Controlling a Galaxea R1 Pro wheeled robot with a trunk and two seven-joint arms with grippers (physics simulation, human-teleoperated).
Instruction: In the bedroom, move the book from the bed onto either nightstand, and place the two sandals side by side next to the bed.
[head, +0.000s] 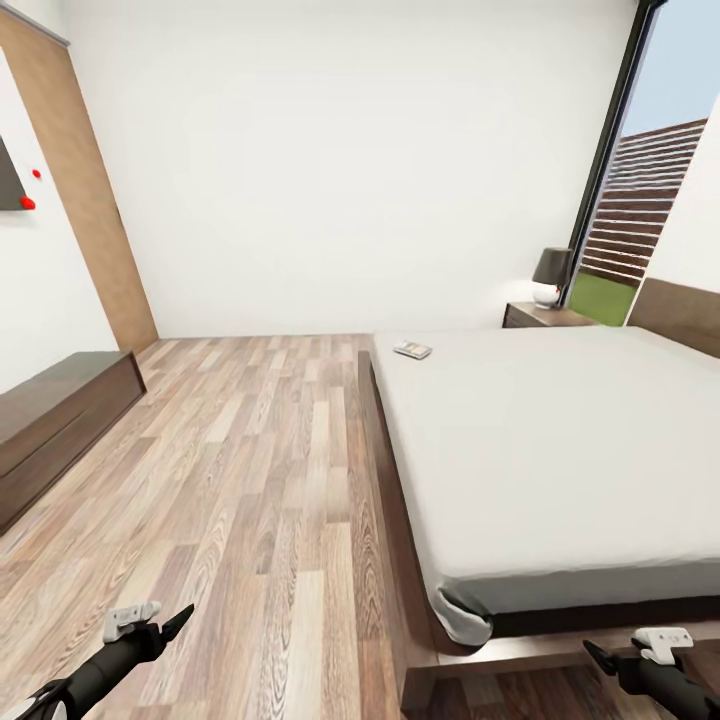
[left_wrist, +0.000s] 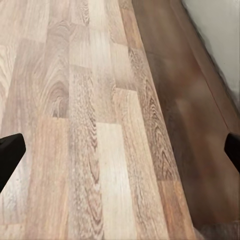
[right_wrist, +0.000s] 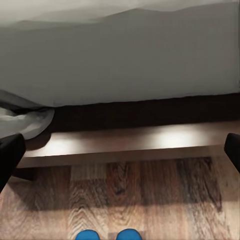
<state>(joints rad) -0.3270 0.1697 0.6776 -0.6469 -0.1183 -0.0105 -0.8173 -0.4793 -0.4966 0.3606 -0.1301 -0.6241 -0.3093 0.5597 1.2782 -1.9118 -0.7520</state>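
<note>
Head view | book (head: 412, 350) lies on bed (head: 560, 440) | blue tips, probably sandals (right_wrist: 107, 235), near base | both grippers spread, empty

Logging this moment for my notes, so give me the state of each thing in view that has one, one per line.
Book: lying flat on the bed, near its far corner, not held.
Sandals: on the floor beside the bed base, tips side by side; the rest is cut off.
Nightstand: a lamp stands on it.
Left tool: open, nothing held, above the floor.
Right tool: open, nothing held.
</note>
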